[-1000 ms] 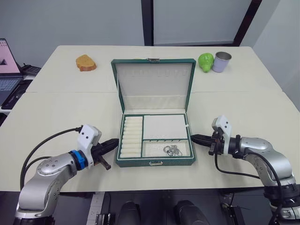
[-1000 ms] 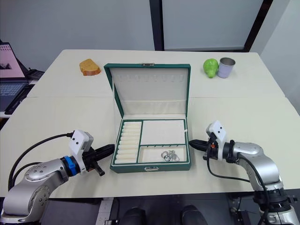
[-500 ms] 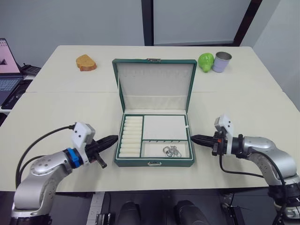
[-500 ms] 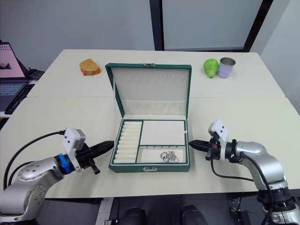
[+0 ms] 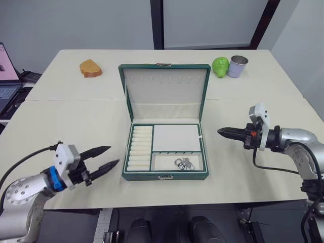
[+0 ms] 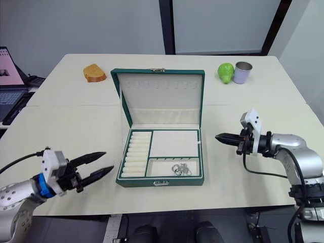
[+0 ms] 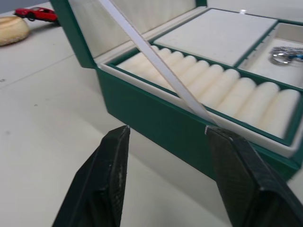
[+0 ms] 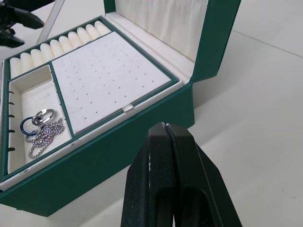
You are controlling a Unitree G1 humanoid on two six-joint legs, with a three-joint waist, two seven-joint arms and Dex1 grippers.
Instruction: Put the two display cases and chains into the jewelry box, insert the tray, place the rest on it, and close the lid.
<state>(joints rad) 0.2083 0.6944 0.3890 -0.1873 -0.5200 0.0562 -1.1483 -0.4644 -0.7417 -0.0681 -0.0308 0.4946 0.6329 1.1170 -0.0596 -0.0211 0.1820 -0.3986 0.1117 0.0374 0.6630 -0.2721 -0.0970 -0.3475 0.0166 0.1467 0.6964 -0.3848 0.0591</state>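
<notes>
- I see jewelry box (image 5: 165, 152) mid-table, lid (image 5: 164, 96) up, tray (image 5: 167, 147) seated inside.
- My left gripper (image 5: 103, 158) released, empty, left of box.
- My right gripper (image 5: 226, 132) clenched, empty, right of box.

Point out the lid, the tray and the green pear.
lid (image 5: 164, 85), left eye view, cream inner lining.
tray (image 5: 176, 137), left eye view, flat perforated pad.
green pear (image 5: 220, 66), left eye view, body.

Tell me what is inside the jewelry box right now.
The tray sits in the jewelry box, filling its opening. Rings and a chain lie in the tray's front compartment. Whatever lies beneath the tray is covered and cannot be seen.
</notes>
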